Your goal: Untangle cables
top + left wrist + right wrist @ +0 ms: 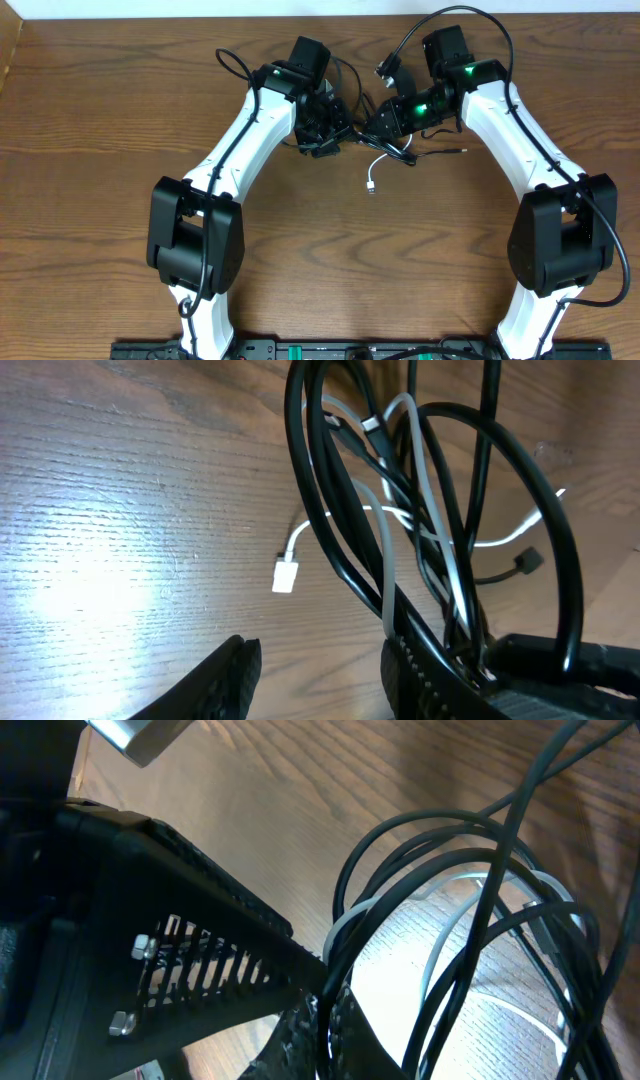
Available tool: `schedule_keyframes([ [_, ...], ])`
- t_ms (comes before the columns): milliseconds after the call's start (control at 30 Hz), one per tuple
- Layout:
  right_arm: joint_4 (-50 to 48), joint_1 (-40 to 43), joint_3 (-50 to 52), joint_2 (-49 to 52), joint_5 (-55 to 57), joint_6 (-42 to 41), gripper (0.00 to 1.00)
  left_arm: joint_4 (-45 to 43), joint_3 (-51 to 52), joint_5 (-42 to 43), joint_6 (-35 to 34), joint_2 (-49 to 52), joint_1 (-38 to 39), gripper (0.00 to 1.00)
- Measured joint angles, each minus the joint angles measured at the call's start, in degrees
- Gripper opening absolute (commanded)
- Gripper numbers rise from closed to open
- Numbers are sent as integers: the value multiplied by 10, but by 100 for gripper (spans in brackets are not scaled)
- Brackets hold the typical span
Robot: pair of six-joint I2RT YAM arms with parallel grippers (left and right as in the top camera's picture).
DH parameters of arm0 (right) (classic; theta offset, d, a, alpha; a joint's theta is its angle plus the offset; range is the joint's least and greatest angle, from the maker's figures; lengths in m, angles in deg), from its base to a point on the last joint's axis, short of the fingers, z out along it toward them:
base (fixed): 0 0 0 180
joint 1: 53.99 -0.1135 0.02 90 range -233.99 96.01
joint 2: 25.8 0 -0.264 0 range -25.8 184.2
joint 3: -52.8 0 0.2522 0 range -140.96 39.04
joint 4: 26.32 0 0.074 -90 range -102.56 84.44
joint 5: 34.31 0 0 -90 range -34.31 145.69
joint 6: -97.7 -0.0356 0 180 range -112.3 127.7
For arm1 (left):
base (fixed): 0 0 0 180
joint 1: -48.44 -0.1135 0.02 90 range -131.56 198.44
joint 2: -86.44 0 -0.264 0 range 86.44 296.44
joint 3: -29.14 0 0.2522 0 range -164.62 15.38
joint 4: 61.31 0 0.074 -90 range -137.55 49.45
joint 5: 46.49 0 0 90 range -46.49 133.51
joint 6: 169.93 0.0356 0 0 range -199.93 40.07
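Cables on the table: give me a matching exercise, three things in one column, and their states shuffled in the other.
Things:
1. white plug
2. left gripper
3. right gripper

States:
A. shut on the tangled cables
B. lying loose on the wooden table
C. jaws apart, bare wood showing between them

Pairs: 1-B, 2-C, 3-A

The wood-grain table (100, 150) is brown. Near its middle lies the loose end of the white cable (296, 540), with its small white plug (285, 576). A black cable (448, 152) end lies further right.
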Motion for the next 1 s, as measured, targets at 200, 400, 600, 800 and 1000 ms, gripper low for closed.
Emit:
schedule_keyframes([
  [200, 0, 0, 0, 0, 6, 0, 1, -24, 0, 0, -9, 0, 0, 44],
  [400, 11, 0, 0, 0, 8, -2, 1, -38, 0, -5, -11, 0, 0, 44],
  [600, 14, 0, 0, 0, 8, -6, 1, -50, 0, -28, -29, 0, 0, 44],
  [800, 15, 0, 0, 0, 6, -8, 1, -82, 0, -36, -50, 0, 0, 44],
  [1000, 15, -2, 0, 0, 6, -12, 1, -105, 0, -44, -57, 0, 0, 44],
])
